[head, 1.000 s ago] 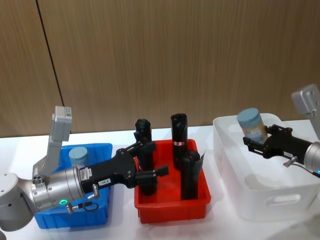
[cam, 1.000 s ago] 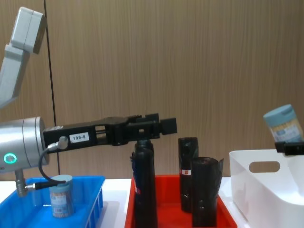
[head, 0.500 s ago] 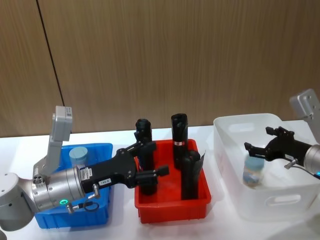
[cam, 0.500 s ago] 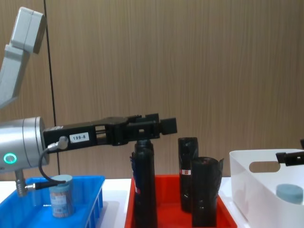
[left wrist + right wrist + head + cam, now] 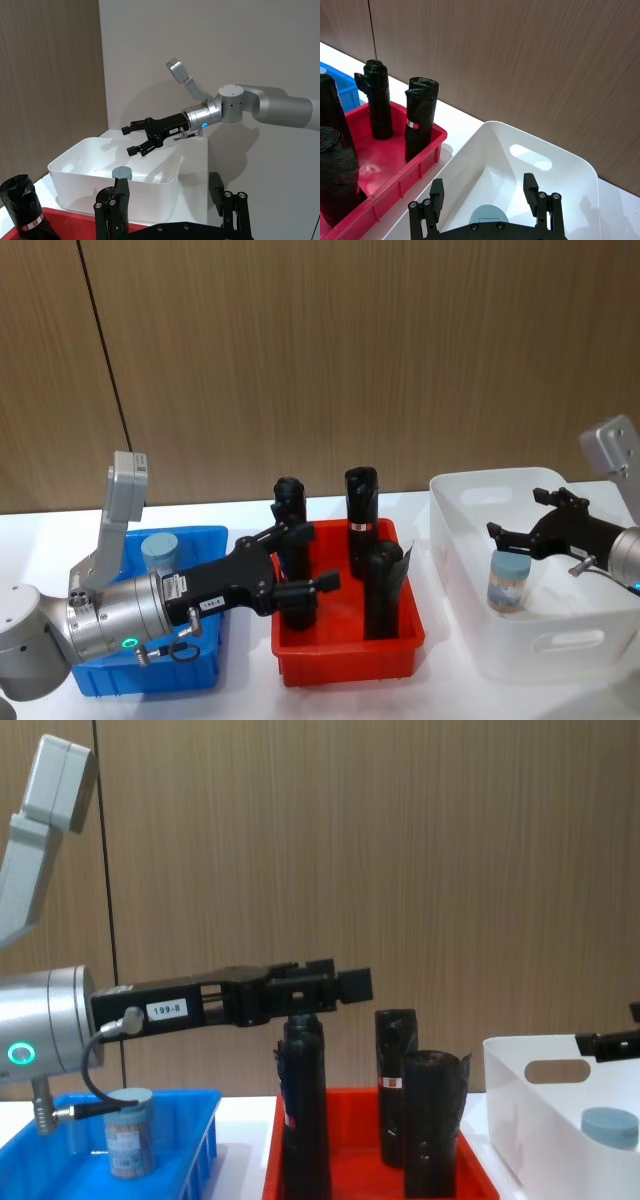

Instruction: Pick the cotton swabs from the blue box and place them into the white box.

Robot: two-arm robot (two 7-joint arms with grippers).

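White box [image 5: 500,655], right: cotton swabs tub [image 5: 508,580] upright inside; right gripper [image 5: 515,513] released, just above. Placing step apparently done. Blue box [image 5: 140,680], left: second tub [image 5: 160,552] unfetched. Left gripper [image 5: 305,558] spread above red tray [image 5: 345,660]; next move likely calls for grasping that tub.

cotton swabs [image 5: 508,578] lids grey-blue | tray [image 5: 345,658] red | rolls [image 5: 361,505] black | wall [image 5: 350,360] brown woodgrain
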